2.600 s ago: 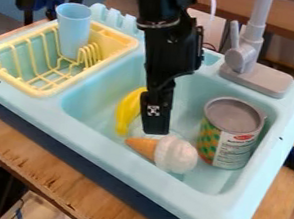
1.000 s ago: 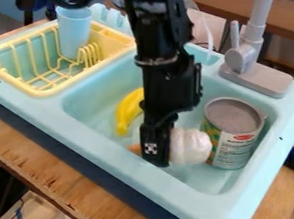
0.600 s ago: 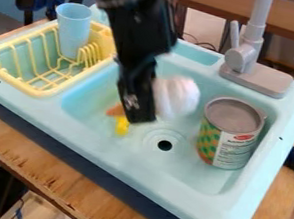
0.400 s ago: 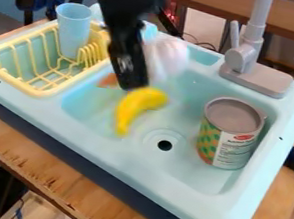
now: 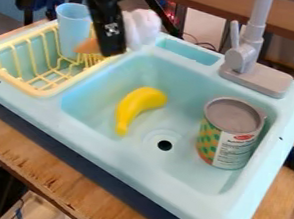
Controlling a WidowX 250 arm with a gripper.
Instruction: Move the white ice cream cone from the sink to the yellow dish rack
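Inside the pincer (image 5: 110,51), the toy ice-cream cone (image 5: 139,28) sits crosswise.

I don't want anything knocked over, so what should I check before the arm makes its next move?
1. Ice cream held by the gripper: ok, it is up off the sink floor.
2. Ice cream clear of the cup: cannot tell, the cone's tip overlaps the cup in this view.
3. Cup upright in the rack: ok.
4. Can upright: ok, standing in the sink.
5. Banana away from the can: ok, there is a gap between them.
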